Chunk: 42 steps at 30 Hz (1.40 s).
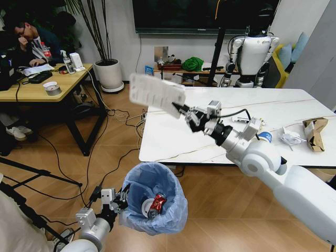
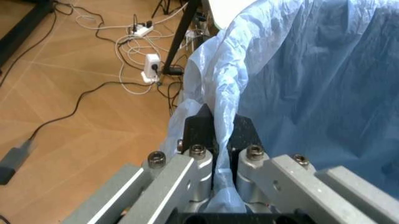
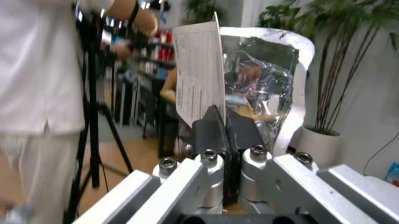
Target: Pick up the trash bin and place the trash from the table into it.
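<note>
We hold a flat white wrapper high over the table edge while the bin hangs from our other arm.

Our right gripper point(image 1: 181, 109) is pinched tight on the white wrapper point(image 1: 156, 94), its silver inner face showing in the right wrist view, at about 11 o'clock off the table point(image 1: 178, 139). At 6 o'clock, our left gripper point(image 1: 124, 198) is clamped on the bag rim of the trash bin point(image 1: 160, 202), which has a red can point(image 1: 156, 205) inside. A brown paper bag point(image 1: 315, 132) lies at 3 o'clock on the table.
</note>
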### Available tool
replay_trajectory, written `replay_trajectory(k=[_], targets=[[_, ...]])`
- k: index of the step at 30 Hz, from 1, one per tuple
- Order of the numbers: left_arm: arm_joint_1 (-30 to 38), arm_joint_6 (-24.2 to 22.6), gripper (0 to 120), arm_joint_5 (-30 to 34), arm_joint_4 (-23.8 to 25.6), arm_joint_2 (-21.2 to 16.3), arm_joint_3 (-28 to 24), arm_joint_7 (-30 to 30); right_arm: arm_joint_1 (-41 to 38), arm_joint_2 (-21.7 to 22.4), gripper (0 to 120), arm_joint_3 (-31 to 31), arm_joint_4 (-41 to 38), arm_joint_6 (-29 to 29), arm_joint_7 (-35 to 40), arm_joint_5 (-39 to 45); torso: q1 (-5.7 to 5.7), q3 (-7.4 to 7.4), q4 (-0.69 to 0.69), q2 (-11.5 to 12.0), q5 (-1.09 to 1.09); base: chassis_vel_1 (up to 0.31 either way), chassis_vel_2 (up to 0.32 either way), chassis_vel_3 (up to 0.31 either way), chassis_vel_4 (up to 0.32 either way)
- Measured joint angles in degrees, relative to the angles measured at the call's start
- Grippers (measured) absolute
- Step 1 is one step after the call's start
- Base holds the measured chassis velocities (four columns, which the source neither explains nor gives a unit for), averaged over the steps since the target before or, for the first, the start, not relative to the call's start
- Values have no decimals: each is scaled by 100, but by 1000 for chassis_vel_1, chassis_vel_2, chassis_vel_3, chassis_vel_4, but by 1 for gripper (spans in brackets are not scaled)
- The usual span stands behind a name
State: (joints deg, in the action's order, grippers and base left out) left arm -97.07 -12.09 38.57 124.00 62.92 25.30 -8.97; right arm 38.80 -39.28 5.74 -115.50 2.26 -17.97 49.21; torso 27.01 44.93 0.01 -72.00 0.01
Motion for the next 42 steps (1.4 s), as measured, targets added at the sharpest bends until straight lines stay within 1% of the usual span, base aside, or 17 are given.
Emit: replay_trajectory(k=[5, 6, 8, 17, 25, 38, 42], targets=[[5, -12, 0, 40, 8, -2, 38, -10, 326, 260, 0, 2, 29, 205, -489, -1158, 0, 0, -2, 0, 0, 0, 0, 0, 0], [5, -12, 0, 40, 8, -2, 38, -10, 326, 260, 0, 2, 29, 205, -489, -1158, 0, 0, -2, 0, 0, 0, 0, 0, 0], [10, -17, 0, 44, 8, -1, 40, -15, 431, 350, 0, 6, 12, 294, -670, -1490, 0, 1, 0, 0, 0, 0, 0, 0, 0], [26, -24, 0, 47, 8, 49, 48, -20, 601, 620, 0, 51, -133, 515, -1129, -1846, 0, 0, -1, 0, -1, 0, 0, 0, 0], [15, -30, 0, 24, -3, 60, 18, -23, 828, 791, 0, 73, -23, 797, -1661, -2659, 0, 0, -1, 0, -1, 0, 0, 0, 0], [32, -51, 0, 58, 19, 82, 7, -33, 869, 759, 0, 63, 8, 877, -1777, -3175, 0, 0, -1, 0, -1, 0, 0, 0, 0], [30, -58, 0, 55, 19, 100, -10, -33, 924, 745, 0, 57, 13, 913, -1776, -3220, 0, 0, -1, 0, -1, 0, 0, 0, 0]])
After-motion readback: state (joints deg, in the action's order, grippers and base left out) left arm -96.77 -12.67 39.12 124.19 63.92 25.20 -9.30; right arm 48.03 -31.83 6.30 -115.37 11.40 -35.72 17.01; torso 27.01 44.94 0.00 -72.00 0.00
